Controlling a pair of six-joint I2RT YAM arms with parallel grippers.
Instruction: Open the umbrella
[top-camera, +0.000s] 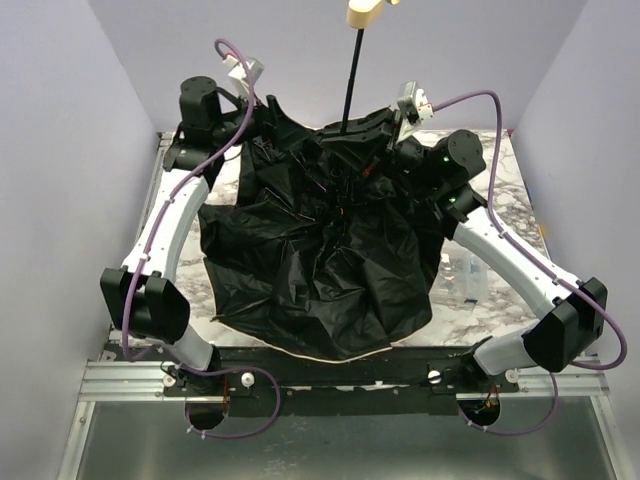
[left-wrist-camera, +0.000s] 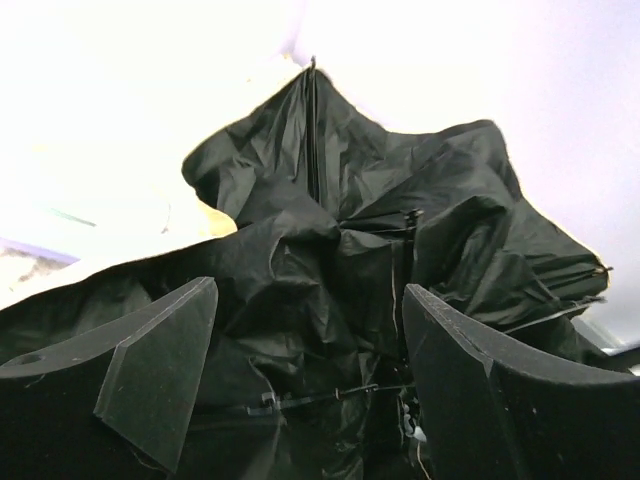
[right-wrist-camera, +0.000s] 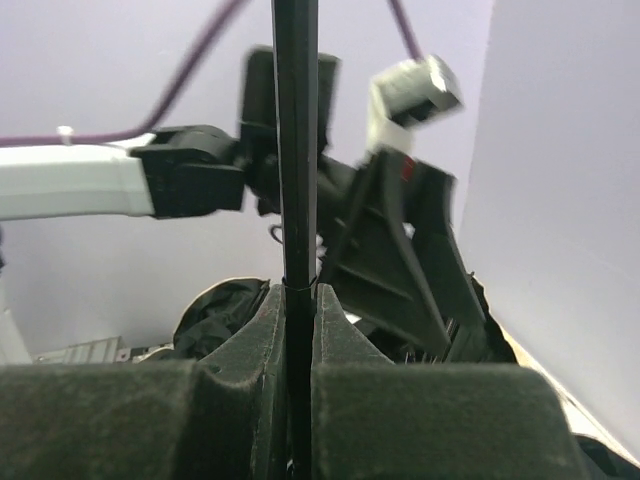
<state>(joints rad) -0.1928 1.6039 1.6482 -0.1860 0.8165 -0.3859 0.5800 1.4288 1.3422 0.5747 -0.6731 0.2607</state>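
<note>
The umbrella lies canopy-down on the table, its crumpled black inner side (top-camera: 320, 260) facing up with a tan rim at the front. Its thin black shaft (top-camera: 352, 85) rises to the beige knob handle (top-camera: 364, 13). My right gripper (top-camera: 345, 132) is shut on the shaft near the hub; in the right wrist view the pads (right-wrist-camera: 335, 320) clamp the shaft (right-wrist-camera: 296, 150). My left gripper (top-camera: 268, 118) is open at the canopy's back left edge. In the left wrist view its fingers (left-wrist-camera: 160, 350) stand wide apart, with black fabric and ribs (left-wrist-camera: 340, 250) before them, touching nothing.
A clear plastic box (top-camera: 465, 275) sits on the marble tabletop (top-camera: 510, 200) just right of the canopy. Lavender walls close in the left, right and back. The left arm's wrist camera (right-wrist-camera: 415, 90) and gripper show close behind the shaft in the right wrist view.
</note>
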